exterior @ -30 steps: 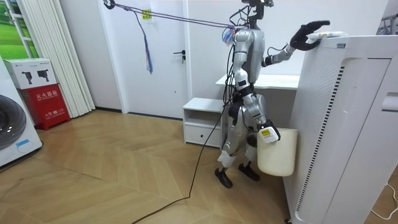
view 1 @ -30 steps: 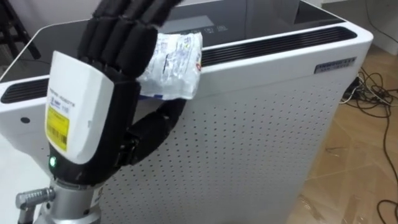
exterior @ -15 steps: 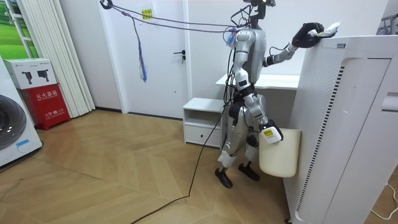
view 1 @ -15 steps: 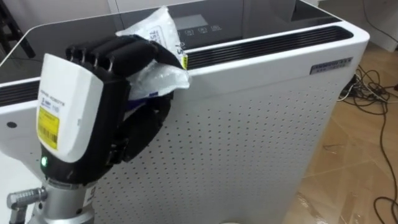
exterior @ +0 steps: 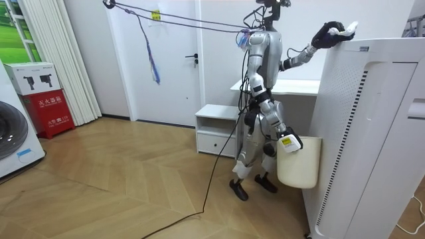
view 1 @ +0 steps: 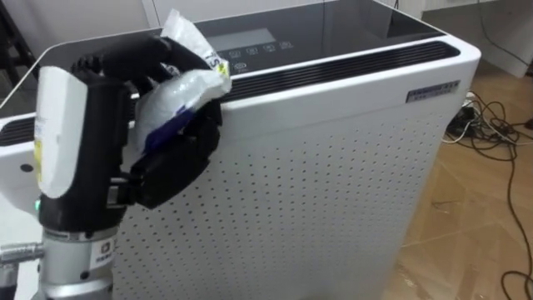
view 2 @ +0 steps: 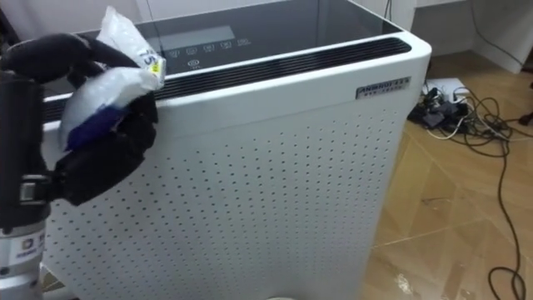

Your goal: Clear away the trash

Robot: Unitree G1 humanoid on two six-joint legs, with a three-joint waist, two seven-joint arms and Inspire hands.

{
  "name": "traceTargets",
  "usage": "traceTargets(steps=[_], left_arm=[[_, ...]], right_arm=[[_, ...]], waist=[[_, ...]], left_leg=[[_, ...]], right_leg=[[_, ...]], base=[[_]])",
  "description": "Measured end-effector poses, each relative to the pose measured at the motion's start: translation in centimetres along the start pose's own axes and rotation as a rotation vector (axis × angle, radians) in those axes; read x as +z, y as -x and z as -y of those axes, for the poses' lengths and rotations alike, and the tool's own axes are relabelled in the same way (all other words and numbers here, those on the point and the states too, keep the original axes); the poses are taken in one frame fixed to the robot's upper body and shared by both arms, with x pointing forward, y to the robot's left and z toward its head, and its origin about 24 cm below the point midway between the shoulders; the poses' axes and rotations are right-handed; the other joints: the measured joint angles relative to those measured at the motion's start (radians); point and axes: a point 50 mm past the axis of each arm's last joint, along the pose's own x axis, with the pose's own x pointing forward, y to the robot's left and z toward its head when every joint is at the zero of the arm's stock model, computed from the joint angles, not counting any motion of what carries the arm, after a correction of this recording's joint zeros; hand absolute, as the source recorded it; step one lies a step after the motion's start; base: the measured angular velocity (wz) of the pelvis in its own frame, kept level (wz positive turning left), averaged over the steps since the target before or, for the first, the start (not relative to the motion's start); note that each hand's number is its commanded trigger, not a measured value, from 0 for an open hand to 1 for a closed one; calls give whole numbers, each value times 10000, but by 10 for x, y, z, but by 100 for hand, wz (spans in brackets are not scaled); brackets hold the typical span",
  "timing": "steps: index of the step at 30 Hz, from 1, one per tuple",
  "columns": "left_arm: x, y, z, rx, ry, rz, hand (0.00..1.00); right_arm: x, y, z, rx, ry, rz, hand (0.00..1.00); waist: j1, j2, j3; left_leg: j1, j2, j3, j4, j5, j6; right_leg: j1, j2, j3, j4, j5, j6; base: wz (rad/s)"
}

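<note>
White crumpled wrapper [view 1: 178,90] | left hand [view 1: 163,158] curled tight around it | held at the air purifier's [view 1: 333,183] top front edge

White appliance [view 1: 333,183] just beside the left hand [view 1: 171,162], open air above its top.

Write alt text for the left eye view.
The left hand grips a crumpled white wrapper at the top edge of a white perforated air purifier. Cables lie on the wood floor at right.
</note>
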Motion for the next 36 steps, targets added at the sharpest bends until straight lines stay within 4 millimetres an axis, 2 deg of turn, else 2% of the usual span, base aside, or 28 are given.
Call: traceTargets(steps=[2, 3, 5, 8, 12, 14, 20, 23, 27, 33, 36], left_arm=[[-1, -1, 2, 50, 2743, -664, 100], [0, -2, 2, 36, 3465, -745, 100], [5, -4, 4, -265, 5401, -744, 100], [10, -5, 19, -1636, 9080, -742, 100], [13, -4, 38, -2995, 11662, -1161, 100], [18, 0, 50, -4023, 13073, -1247, 100], [32, 0, 68, -5665, 15213, -764, 100], [42, -5, 76, -6469, 16198, -153, 100], [48, -4, 83, -7088, 16653, -143, 100], [35, 8, 101, -7823, 16989, -1255, 100], [20, 20, 111, -8062, 16935, -2326, 100]], right_arm=[[0, -1, -3, 129, 20, -8, 100], [0, -1, -4, 189, 36, 18, 100], [2, -2, -6, 345, 179, 63, 100], [4, -4, -13, 598, 241, 93, 100], [8, -7, -19, 881, 466, 60, 100], [13, -10, -23, 1021, 466, 85, 100], [21, -14, -27, 1147, 723, -40, 100], [30, -17, -28, 1172, 1074, 4, 100], [32, -18, -29, 1197, 1195, -124, 100], [31, -18, -29, 1200, 1365, -376, 100], [28, -18, -28, 1097, 1335, -588, 100]], waist=[[-94, -62, 10], [-116, -45, -4], [-223, -130, 24], [-313, -206, 40], [-550, -186, 53], [-680, -139, 38], [-1033, -68, 37], [-1075, -35, 32], [-1071, -54, 43], [-1076, -95, 86], [-1032, -111, 106]], left_leg=[[-39, 2, 7, 67, -1, 1], [-74, 2, 1, 91, -1, 2], [-139, 7, 14, 108, 4, 10], [-282, 28, 46, 220, -4, 27], [-442, 53, 18, 353, -14, 41], [-644, 143, 73, 400, -15, 39], [-728, 199, 141, 469, -15, 37], [-796, 295, 325, 465, -15, 37], [-854, 334, 397, 472, -16, 37], [-1061, 414, 533, 523, -16, 35], [-1111, 418, 530, 507, -16, 35]], right_leg=[[3, 2, -16, 18, 0, 0], [-4, 6, -24, 18, 0, 0], [-74, 0, 10, 40, 0, 0], [-158, -7, -5, 108, 2, 1], [-261, 19, 24, 183, 3, 0], [-444, 31, 76, 183, 79, -38], [-577, 65, 173, 248, 97, -58], [-768, 74, 362, 375, 98, -61], [-890, 95, 479, 434, 103, -70], [-1125, 190, 577, 559, 112, -89], [-1187, 197, 593, 584, 113, -92]], base=[[2], [5], [2], [-1], [2], [-11], [-4], [-19], [-7], [-4], [0]])
